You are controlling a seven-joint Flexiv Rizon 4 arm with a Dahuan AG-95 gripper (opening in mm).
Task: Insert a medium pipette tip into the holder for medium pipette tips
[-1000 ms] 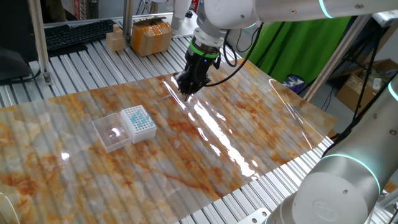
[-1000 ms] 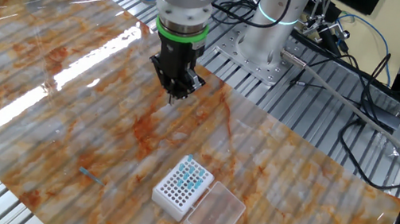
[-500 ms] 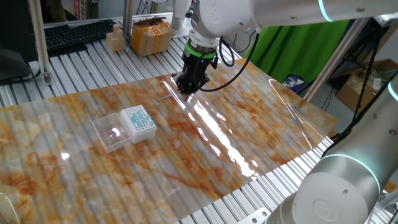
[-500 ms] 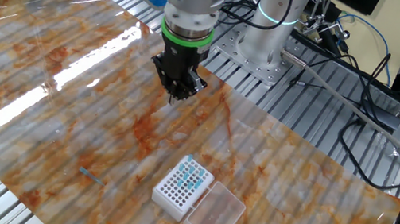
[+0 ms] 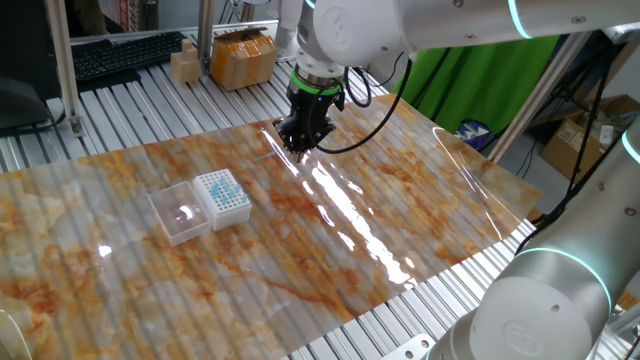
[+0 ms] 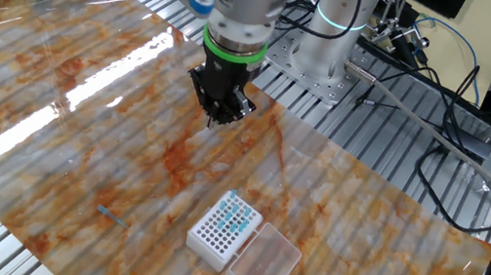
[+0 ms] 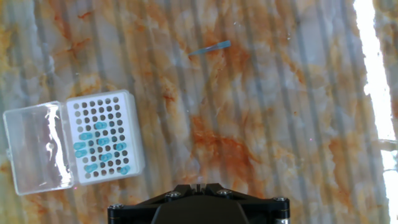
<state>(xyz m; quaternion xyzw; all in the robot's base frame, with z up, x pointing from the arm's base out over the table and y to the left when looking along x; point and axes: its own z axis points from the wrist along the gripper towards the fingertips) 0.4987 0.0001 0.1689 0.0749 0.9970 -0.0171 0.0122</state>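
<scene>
Task barely begun: the claw (image 6: 217, 118) hangs pinched together and empty above the mat (image 6: 335, 196), the pipette tip (image 7: 210, 48) lies loose on it, well apart from the tip box (image 7: 104, 137), so pickup and insertion both remain.

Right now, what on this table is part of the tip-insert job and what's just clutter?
Job:
- medium pipette tip, lying loose on the mat
- holder for medium pipette tips, clear lid open
- gripper, shut, holding nothing

Lying about:
- cardboard boxes
- keyboard
- marbled mat
</scene>
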